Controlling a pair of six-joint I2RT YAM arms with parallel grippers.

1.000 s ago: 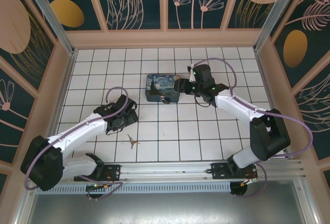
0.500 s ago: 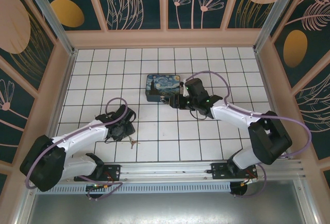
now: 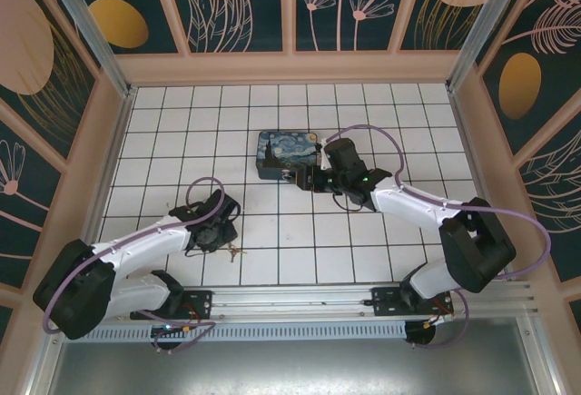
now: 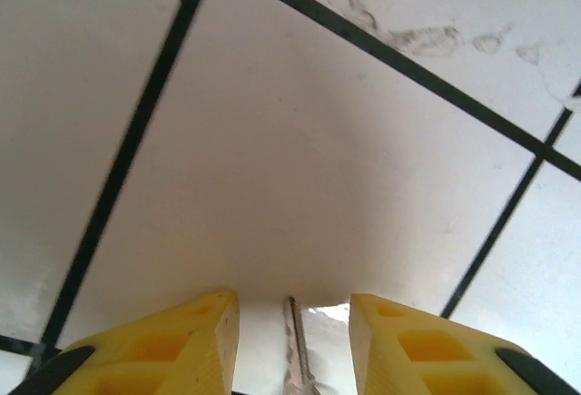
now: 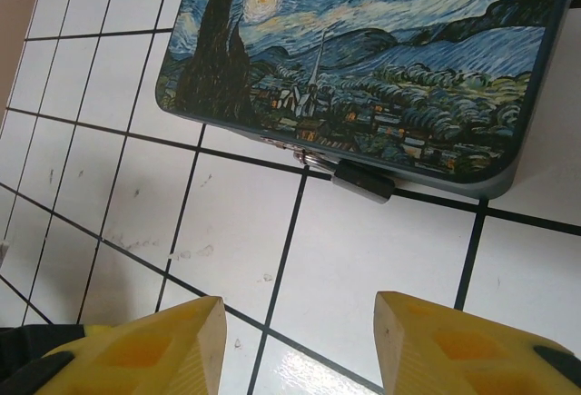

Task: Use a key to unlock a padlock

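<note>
1. Since a second ago both arms have shifted. The left gripper (image 3: 224,239) has dropped toward 5 o'clock onto the key (image 3: 235,251). The right gripper (image 3: 307,179) has swung off the painted box (image 3: 286,150) at its 3 o'clock side, down to the near edge where the padlock (image 3: 289,177) hangs.
2. In the left wrist view the left yellow fingers (image 4: 172,345) stand apart, with the key's thin blade lying flat on the tile between them and touching neither. The right fingers are also apart, with nothing between them.
3. Likely risk: the key lies flat on the tile and is very thin. The pads may close above it, or tip and skid it out at 6 o'clock. A crooked pinch would leave the blade badly angled for the keyhole.
4. Second risk: the padlock is small and close against the box. A nudge from the right fingers could push the box instead of seizing the lock.
5. From the right wrist, the padlock sits at 12 to 1 o'clock, well ahead of the fingertips.
</note>
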